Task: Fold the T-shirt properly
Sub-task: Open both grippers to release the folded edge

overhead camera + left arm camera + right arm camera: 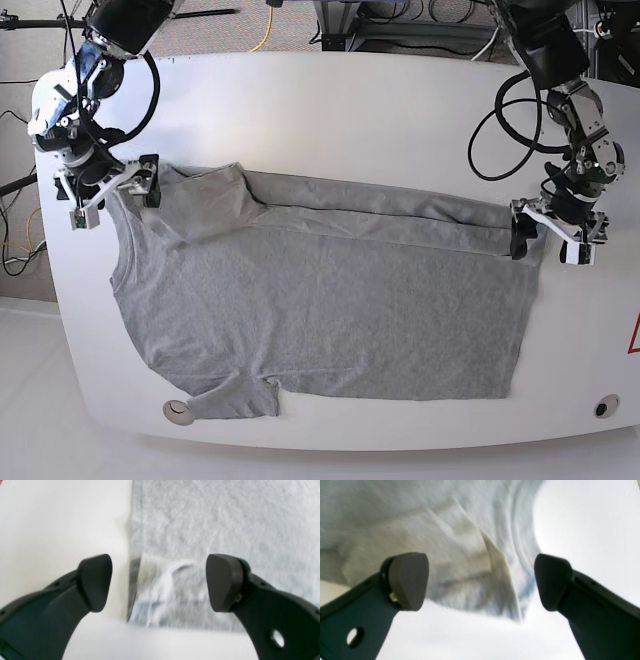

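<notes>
Lying across most of the white worktop [350,100], the grey T-shirt [330,320] has its far long edge already folded over toward the middle, so there's a doubled strip running along that side. One short sleeve sticks out at the shirt's near edge, and the collar end sits toward the right arm's side.

The left end effector [548,237] is parked right at the shirt's far hem corner. From its wrist camera, the fingers [95,582] are spread wide apart with nothing between them, straddling the folded edge of the cloth, one finger over bare worktop and the other over fabric.

The right end effector [112,188] sits at the opposite far corner of the shirt, by the shoulder. Its fingers [407,580] are also spread wide, empty, with rumpled layered cloth just beyond the tips. That wrist view is pretty blurry.
</notes>
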You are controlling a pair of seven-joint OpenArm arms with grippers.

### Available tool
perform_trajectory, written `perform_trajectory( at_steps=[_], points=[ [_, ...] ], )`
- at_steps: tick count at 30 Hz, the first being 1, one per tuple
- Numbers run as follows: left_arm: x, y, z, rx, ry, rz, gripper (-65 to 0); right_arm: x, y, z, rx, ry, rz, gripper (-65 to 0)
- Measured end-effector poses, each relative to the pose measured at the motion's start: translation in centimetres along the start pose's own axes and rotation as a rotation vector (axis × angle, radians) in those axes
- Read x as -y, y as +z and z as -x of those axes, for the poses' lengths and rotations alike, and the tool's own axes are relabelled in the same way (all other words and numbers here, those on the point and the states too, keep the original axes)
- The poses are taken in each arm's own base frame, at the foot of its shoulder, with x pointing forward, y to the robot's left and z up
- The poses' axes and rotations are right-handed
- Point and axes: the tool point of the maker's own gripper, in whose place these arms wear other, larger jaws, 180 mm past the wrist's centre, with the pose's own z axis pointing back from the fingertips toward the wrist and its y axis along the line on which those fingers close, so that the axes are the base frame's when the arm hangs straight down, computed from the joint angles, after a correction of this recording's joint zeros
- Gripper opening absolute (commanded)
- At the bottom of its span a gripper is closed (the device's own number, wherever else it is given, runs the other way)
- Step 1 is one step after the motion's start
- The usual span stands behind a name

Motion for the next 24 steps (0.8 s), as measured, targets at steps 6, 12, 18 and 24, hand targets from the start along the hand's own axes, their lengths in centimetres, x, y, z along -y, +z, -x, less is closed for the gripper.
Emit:
perform_trajectory(
  at_steps=[6,12,18,24],
  points=[
    [-1.9,2.2,1.0,-0.018,0.004,-0.065,-10.2,1.6,1.3,1.5,-0.007,-0.036,0.044,0.0],
    [-3.6,3.6,2.1,-0.037,0.018,-0.111,-10.1,2.2,1.7,2.7,-0.03,-0.05,0.061,0.0],
    [-4.3,4.4,3.2,-0.058,0.018,-0.127,-10.1,2.1,0.9,2.7,-0.011,-0.074,0.043,0.0],
    [-4.9,4.3,4.6,-0.09,0.047,-0.132,-10.1,2.0,-0.3,4.3,-0.017,-0.129,0.019,-0.3]
  ],
)
